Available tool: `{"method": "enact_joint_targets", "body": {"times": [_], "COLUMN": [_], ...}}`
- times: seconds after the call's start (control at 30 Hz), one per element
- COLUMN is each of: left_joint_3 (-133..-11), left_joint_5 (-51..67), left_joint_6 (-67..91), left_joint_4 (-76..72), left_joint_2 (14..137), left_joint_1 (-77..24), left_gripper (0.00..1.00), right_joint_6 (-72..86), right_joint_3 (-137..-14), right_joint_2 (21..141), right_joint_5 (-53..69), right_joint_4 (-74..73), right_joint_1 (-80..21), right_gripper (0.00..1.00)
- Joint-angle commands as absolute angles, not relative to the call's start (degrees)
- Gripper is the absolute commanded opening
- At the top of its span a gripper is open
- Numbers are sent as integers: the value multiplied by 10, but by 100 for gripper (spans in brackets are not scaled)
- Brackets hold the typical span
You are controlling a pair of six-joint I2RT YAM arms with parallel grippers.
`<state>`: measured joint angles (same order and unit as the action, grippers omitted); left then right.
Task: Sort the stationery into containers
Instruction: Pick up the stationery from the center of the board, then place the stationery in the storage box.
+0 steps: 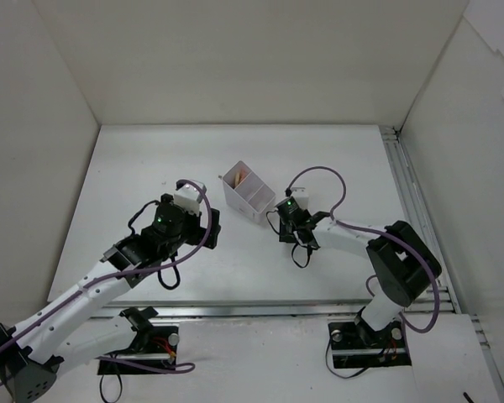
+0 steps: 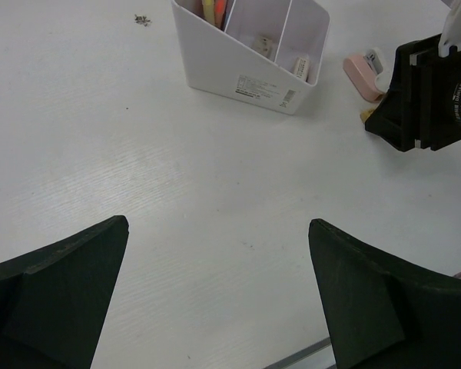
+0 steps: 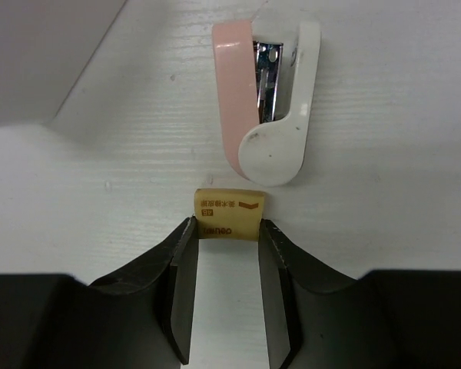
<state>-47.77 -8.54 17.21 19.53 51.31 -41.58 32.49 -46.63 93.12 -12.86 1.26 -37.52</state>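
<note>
Aluminium rail (image 1: 260, 311): runs along the near edge of the table, just ahead of the two arm bases; a second rail (image 1: 412, 201) runs up the right side.
Table (image 2: 138, 169): white, with a faint wood grain and a few small dark specks (image 2: 142, 19) near the box.
Left gripper (image 2: 219, 223): hovers over bare table on the left, jaws spread wide, nothing between them.
Right gripper (image 3: 229, 231): low over the table right of centre, jaws drawn close, their tips pressed against the two ends of the tan eraser.
Tan eraser (image 3: 229, 211): a small block in a printed paper sleeve, lying across the gap between the right fingertips, most of it sticking out beyond them.
Stapler (image 3: 280, 146): pink and white, lying on its side on the table just past the tan eraser, close to it but apart.
Box (image 2: 246, 69): white, divided, standing at the table's centre, beside the right gripper; pens (image 2: 211, 9) in yellow and pink stand in its left compartment, small erasers (image 2: 265, 44) lie in the others.
Walls (image 1: 235, 59): plain white panels closing in the left, far and right sides.
</note>
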Motion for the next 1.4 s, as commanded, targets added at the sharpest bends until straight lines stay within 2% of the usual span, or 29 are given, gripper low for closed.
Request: {"method": "enact_joint_targets", "body": {"times": [0.0,0.17,0.33,0.5,0.67,0.97,1.33,1.37], "left_joint_3": [-502,-501,-501,-504,-507,-504,-512,-512], "left_joint_5": [-100,-94,-89,-106,-120,-127,-121,-121], "left_joint_6": [178,176,171,176,182,175,173,174], "left_joint_4": [177,166,169,196,217,217,215,215], "left_joint_2": [519,524,519,506,497,477,498,498], "left_joint_1": [-419,-419,-419,-419,-424,-425,-425,-425], "left_gripper": [100,100,100,100,100,100,100,100], "right_joint_6": [295,186,75,-24,-45,-51,-52,-50], "right_joint_3": [-488,-519,-562,-651,-726,-717,-705,-703], "right_joint_2": [884,860,871,948,1012,1013,1015,1013], "right_joint_5": [-133,-118,-45,-8,11,18,4,4], "right_joint_4": [33,96,203,222,199,196,192,196], "right_joint_1": [-389,-401,-401,-401,-399,-400,-397,-395], "right_gripper": [17,17,20,20,20,20,31,38]}}
